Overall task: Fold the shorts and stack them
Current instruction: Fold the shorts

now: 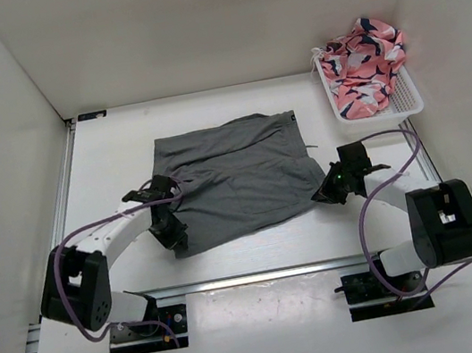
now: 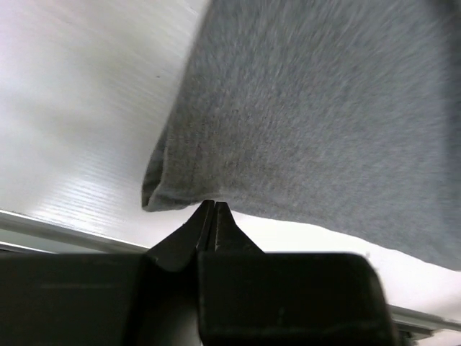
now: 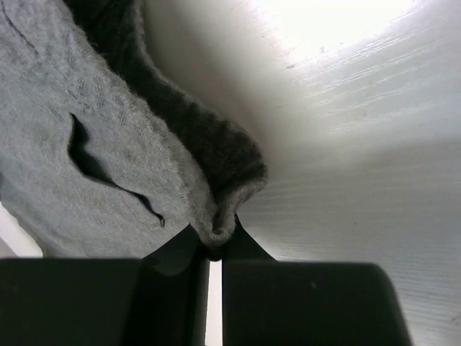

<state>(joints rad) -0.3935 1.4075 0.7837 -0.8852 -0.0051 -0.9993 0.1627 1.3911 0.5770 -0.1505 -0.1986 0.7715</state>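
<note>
A white perforated plastic basket (image 1: 405,99) sits at the far right corner of the smooth white table (image 1: 107,162), close to the plain white enclosure walls (image 1: 192,21), holding a crumpled pink cloth patterned in dark blue and white (image 1: 366,59) heaped above its rim.

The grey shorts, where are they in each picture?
Top external: the grey shorts lie spread out in the middle of the white table.
Left wrist: they fill the upper right, and their hem meets the tips of the shut left pincer.
Right wrist: they fill the left side, with a hem corner pinched in the right pincer.
Shared landmark: the white table under the cloth.
</note>
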